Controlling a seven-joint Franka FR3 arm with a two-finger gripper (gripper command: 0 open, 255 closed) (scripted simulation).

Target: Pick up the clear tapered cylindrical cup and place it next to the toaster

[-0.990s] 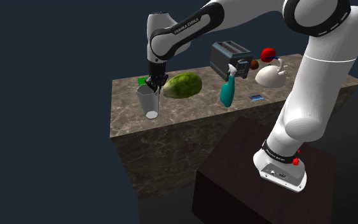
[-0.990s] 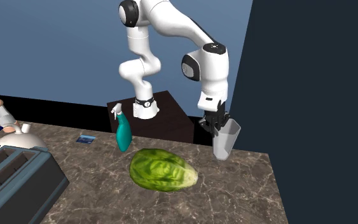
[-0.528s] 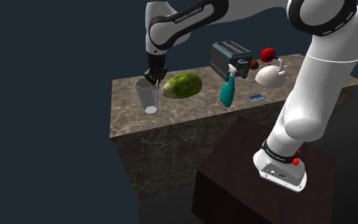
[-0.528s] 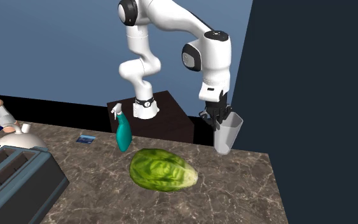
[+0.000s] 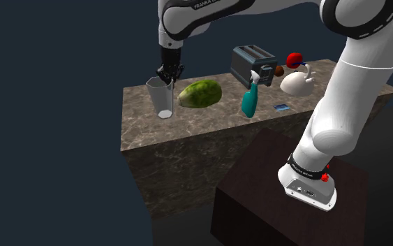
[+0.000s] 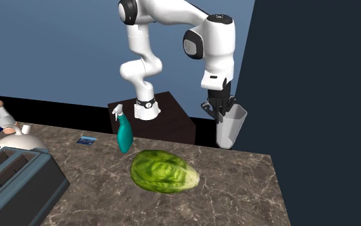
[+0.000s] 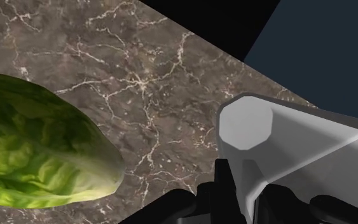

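The cup is a pale grey, see-through tapered cup, tilted a little. It hangs just above the marble counter at its end farthest from the toaster. My black gripper is shut on the cup's rim from above, one finger either side of the wall. The second exterior view has the cup under the gripper near the counter's far right corner. At the wrist, the gripper clasps the cup. The dark blue-grey toaster stands at the far end, large in front as toaster.
A green lettuce lies between the cup and the toaster, close beside the cup as lettuce. A teal spray bottle, a white teapot and a small blue card stand near the toaster. The stand sits below the counter.
The gripper has risen with the cup in it, lifting the cup off the counter and a little toward the counter's end edge.
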